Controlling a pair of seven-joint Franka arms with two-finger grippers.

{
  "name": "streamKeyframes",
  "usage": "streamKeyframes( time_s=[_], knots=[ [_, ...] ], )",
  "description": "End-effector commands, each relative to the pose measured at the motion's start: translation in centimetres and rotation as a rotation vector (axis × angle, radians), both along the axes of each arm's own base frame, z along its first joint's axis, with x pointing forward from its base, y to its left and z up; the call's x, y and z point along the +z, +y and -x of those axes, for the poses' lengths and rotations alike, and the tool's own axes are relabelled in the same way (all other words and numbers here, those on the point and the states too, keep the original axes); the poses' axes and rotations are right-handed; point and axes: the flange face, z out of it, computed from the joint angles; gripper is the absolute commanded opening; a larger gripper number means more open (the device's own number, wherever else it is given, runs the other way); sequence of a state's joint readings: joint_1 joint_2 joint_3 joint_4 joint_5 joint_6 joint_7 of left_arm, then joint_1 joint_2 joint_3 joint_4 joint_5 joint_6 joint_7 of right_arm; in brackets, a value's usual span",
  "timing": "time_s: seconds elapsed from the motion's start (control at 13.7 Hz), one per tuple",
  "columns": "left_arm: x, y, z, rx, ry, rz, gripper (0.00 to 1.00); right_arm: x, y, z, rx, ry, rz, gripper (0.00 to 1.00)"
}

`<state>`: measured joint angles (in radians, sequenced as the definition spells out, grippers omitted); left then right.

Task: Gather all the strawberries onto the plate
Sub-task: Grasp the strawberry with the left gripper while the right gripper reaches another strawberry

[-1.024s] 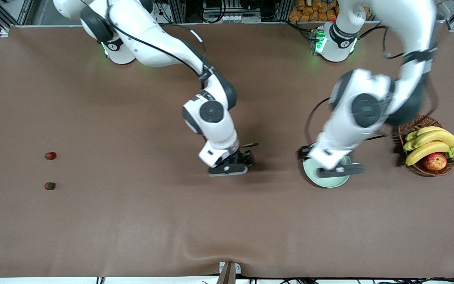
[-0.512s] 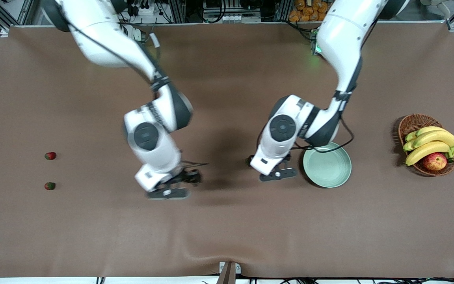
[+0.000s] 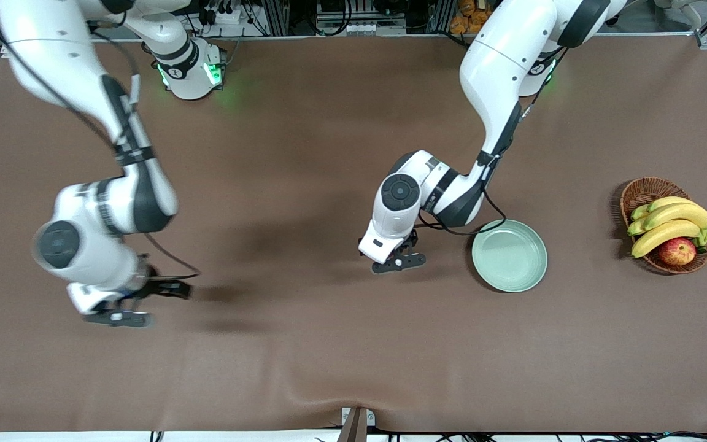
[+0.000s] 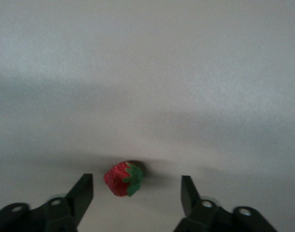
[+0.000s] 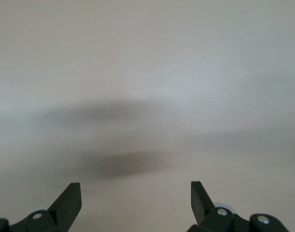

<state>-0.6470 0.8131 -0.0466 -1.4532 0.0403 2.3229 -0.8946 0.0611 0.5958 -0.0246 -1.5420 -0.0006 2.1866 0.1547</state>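
Now the left pincer, off the round pale mint-green plate, straddles a tiny red strawberry on the table beside it, fingers open, while the right pincer gapes wide, well apart.

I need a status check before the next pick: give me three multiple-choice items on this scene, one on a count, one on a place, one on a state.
1. Strawberries in the plate:
A. none
B. one
C. three

2. The strawberry in the left wrist view lies:
A. in the plate
B. on the table, between the left gripper jaws
C. on the plate's rim

3. The right gripper, over the table's right-arm end, has its jaws:
A. open and empty
B. shut on a strawberry
C. shut on nothing

Key:
1 A, the plate's surface is bare.
2 B, the berry sits on the cloth with a gap on each side.
3 A, only cloth shows between them.
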Motion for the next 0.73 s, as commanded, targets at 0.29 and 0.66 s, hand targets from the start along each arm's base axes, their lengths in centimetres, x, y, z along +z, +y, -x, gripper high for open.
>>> streamKeyframes(
  time_s=[0.29,0.66],
  knots=[
    [-2.7,0.2,0.0,-0.004,0.004,-0.012,0.75,-6.0,-21.4,2.2,0.213,-0.035,0.04,1.0],
    [-3.2,1.1,0.0,-0.048,0.019,-0.028,0.0,-9.3,-23.4,2.8,0.301,-0.026,0.049,1.0]
  ],
)
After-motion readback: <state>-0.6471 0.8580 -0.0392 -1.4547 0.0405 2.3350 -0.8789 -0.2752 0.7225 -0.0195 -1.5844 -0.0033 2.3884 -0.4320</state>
